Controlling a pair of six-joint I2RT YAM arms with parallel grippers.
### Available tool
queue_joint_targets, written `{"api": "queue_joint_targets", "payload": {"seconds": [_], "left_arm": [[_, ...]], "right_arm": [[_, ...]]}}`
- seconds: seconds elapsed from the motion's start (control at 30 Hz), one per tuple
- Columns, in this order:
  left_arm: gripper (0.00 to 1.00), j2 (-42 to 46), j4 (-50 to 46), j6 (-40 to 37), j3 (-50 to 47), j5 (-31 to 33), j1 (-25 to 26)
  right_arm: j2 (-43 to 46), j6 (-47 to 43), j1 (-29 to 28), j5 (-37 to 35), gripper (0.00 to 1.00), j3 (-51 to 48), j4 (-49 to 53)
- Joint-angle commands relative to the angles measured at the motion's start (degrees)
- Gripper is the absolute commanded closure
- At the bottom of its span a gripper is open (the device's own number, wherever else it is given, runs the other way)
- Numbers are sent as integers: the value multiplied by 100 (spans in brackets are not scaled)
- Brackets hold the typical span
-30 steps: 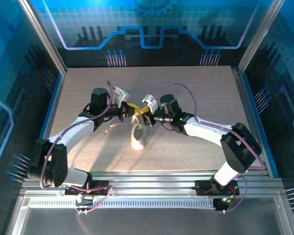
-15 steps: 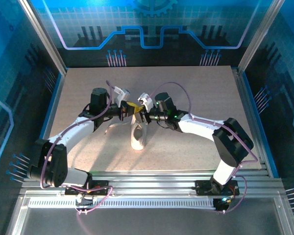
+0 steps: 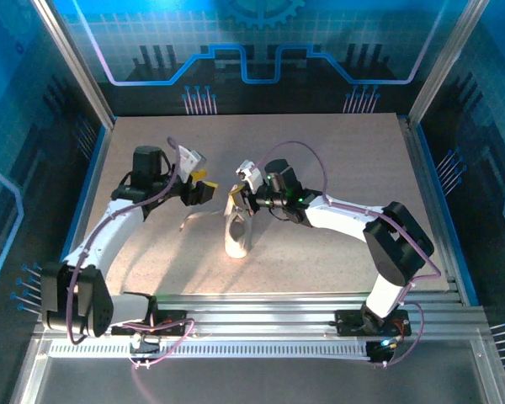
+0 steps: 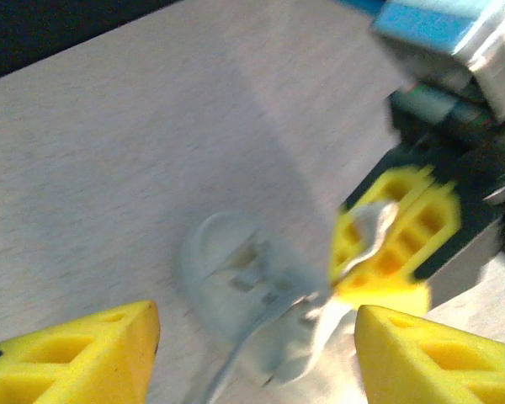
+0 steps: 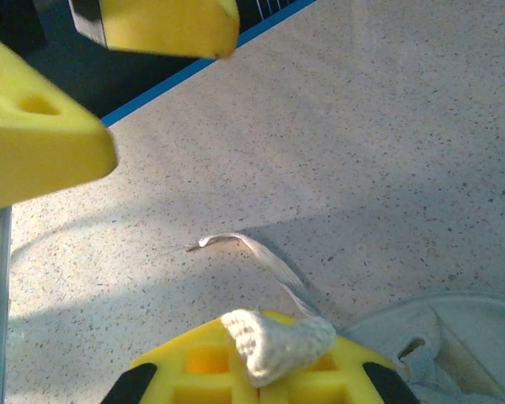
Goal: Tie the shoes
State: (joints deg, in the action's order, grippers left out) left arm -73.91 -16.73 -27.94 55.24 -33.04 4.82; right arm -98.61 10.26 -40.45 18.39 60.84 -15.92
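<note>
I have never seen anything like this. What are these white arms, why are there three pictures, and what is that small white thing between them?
These are two robot arms bolted at the near edge of a table. One picture comes from a camera fixed above them. The other two come from small cameras on each wrist, so the yellow wedges at their edges are mostly that arm's own fingers. The small white thing is a sneaker lying on the table between the arms. The right tool is shut on a white lace, bunched at its fingertips. The left tool is open, holds nothing and hovers to the sneaker's left. A loose lace end lies on the table there.
</note>
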Motion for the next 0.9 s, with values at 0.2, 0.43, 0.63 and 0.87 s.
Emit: {"api": "queue_joint_targets", "payload": {"seconds": [0.2,0.43,0.63,0.87], "left_arm": [[40,-1257,-2755,-797,708,1938,-12],[42,-2330,-2928,-361,927,2418,-16],[42,-2833,-2779,-52,1000,2674,-16],[47,-3244,-2726,162,1104,2867,-15]], "right_arm": [[48,-150,14,12,100,189,271],[-56,-60,12,142,100,242,315],[-128,-59,-10,182,100,291,303],[-132,-89,-26,161,100,340,424]]}}
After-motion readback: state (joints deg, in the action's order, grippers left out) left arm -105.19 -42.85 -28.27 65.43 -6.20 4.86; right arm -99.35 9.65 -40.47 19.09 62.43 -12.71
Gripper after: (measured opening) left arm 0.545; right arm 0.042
